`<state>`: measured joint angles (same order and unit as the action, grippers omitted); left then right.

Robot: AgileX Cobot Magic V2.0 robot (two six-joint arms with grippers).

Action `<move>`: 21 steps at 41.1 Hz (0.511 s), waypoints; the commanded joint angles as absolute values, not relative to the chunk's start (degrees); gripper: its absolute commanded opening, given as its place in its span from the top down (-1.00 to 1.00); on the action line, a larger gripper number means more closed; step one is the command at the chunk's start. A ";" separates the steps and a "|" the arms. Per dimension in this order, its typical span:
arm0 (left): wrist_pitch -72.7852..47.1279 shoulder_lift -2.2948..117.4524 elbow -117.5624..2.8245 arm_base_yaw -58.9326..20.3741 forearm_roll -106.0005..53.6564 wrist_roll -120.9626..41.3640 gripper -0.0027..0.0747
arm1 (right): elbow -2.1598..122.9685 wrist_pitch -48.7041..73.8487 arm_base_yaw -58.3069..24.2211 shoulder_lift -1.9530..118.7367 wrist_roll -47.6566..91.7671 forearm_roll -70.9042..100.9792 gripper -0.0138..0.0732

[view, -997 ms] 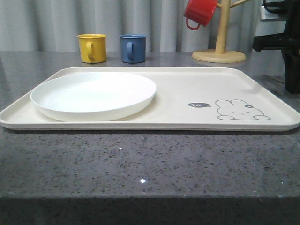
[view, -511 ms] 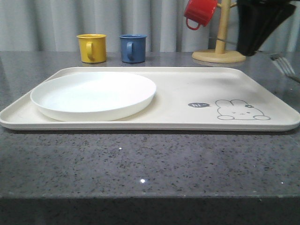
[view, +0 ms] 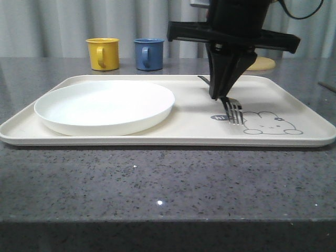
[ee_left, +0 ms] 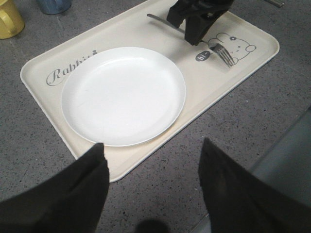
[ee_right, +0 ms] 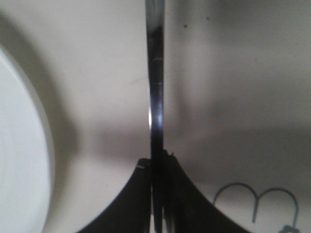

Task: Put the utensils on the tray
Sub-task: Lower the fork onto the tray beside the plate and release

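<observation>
My right gripper (view: 220,95) is shut on a silver fork (view: 234,111) and hangs over the right half of the cream tray (view: 157,140). The fork's tines slope down to just above the rabbit drawing; I cannot tell whether they touch the tray. In the right wrist view the fork handle (ee_right: 155,87) runs straight out from the pinched gripper (ee_right: 158,167) over the tray floor (ee_right: 233,73). My left gripper (ee_left: 153,158) is open and holds nothing, above the grey table by the tray's near corner (ee_left: 114,174). From there the fork (ee_left: 223,52) shows beside the rabbit.
A white round plate (view: 105,105) fills the tray's left half. A yellow mug (view: 103,53) and a blue mug (view: 148,53) stand behind the tray. A wooden stand's base (view: 262,64) shows behind the right arm. A slim metal piece (view: 326,86) lies right of the tray.
The right arm has swung in from the far right with the fork and come down over the tray's right half. It now covers the red mug and its stand.
</observation>
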<state>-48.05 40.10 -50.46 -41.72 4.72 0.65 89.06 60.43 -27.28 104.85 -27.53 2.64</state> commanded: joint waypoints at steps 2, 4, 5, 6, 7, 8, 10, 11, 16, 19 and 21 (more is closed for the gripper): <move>-43.47 39.94 -51.94 -42.13 4.51 1.17 -0.11 | 91.02 57.32 -27.17 103.34 -28.89 4.28 0.60; -43.47 39.94 -51.94 -42.13 4.51 1.17 -0.11 | 91.02 57.32 -27.17 103.73 -28.89 4.41 0.57; -43.37 39.94 -51.94 -42.13 4.51 1.17 -0.11 | 91.02 57.47 -27.17 103.86 -28.89 4.41 0.54; -43.39 39.94 -51.94 -42.13 4.51 1.17 -0.11 | 91.02 57.53 -27.17 103.92 -28.89 4.41 0.50; -43.39 39.94 -51.94 -42.13 4.51 1.17 -0.11 | 91.02 57.54 -27.17 103.97 -28.89 4.41 0.46; -43.39 39.94 -51.94 -42.13 4.51 1.17 -0.11 | 91.02 57.54 -27.17 103.97 -28.89 4.41 0.42; -43.39 39.94 -51.94 -42.13 4.51 1.17 -0.11 | 91.02 57.54 -27.17 103.97 -28.89 4.41 0.31; -43.39 39.94 -51.94 -42.13 4.51 1.17 -0.11 | 91.02 57.54 -27.17 103.86 -28.89 4.41 0.26; -43.39 39.94 -51.94 -42.13 4.51 1.17 -0.11 | 91.02 57.58 -27.17 103.46 -28.72 3.83 0.09; -43.39 39.94 -51.94 -42.13 4.51 1.17 -0.11 | 91.02 58.20 -27.17 102.36 -26.04 2.41 0.10; -43.39 39.94 -51.94 -42.13 4.51 1.17 -0.11 | 91.02 59.18 -27.17 101.11 -23.01 1.15 0.10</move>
